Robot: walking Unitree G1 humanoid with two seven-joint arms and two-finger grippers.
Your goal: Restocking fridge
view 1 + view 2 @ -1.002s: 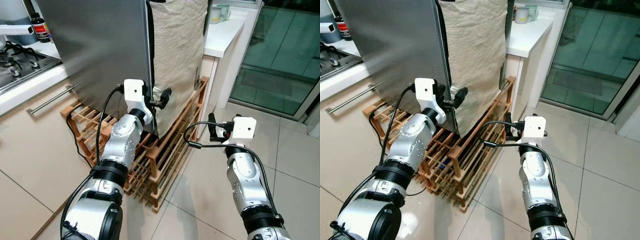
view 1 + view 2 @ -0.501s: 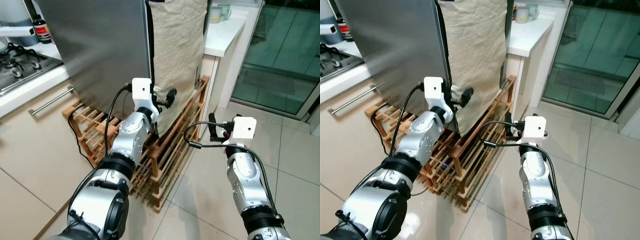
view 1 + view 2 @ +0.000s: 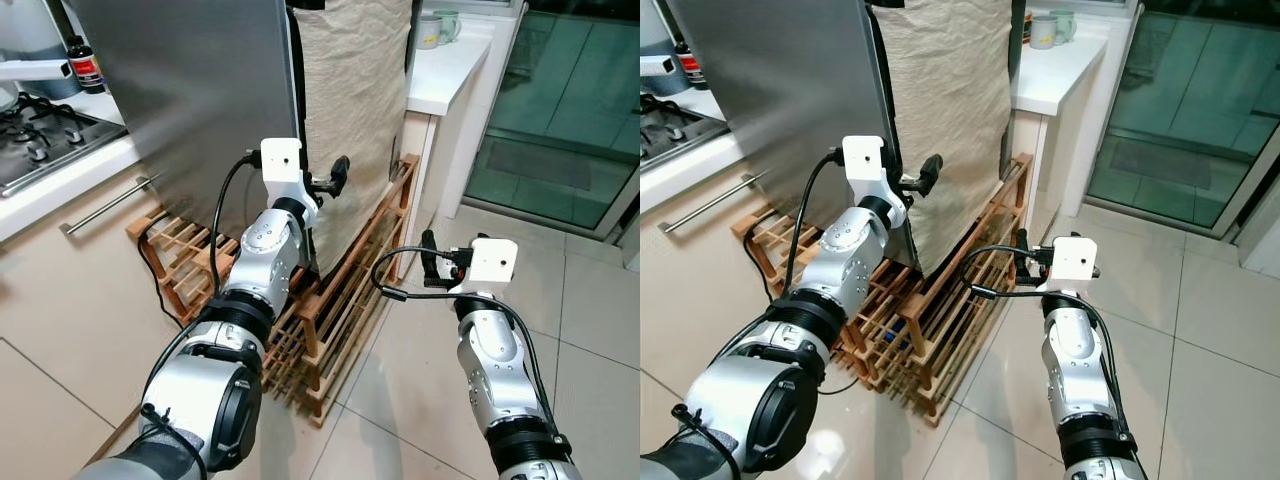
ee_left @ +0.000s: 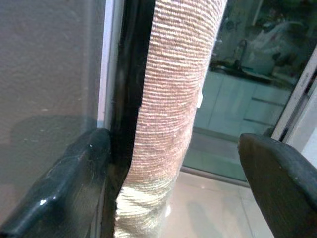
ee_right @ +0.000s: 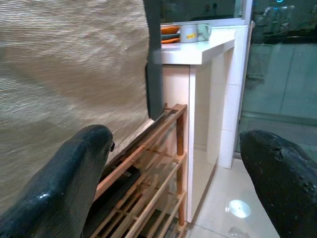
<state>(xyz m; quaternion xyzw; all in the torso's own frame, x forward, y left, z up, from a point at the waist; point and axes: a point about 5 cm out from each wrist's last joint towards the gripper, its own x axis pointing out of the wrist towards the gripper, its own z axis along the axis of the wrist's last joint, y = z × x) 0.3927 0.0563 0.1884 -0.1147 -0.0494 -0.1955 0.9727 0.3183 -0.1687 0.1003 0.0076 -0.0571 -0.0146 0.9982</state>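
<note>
The fridge's steel door (image 3: 200,100) stands ahead on the left, and a beige woven cloth (image 3: 355,110) hangs over the fridge body just right of the door's black edge (image 4: 131,99). My left gripper (image 3: 322,183) is open at that edge, at about mid-height. One finger (image 4: 74,188) lies against the door face and the other finger (image 4: 282,183) is out past the cloth. My right gripper (image 3: 432,262) is open and holds nothing. It hovers over the floor to the right of the wooden rack (image 3: 340,300).
The fridge rests on the slatted wooden rack. A white counter (image 3: 445,70) with mugs (image 3: 440,25) is behind on the right, beside a glass door (image 3: 560,110). A stove (image 3: 40,140), a bottle (image 3: 85,60) and a cabinet handle (image 3: 105,200) are at left. Tiled floor lies on the right.
My left gripper has risen and reached forward along the fridge door's edge. The right arm has hardly moved.
</note>
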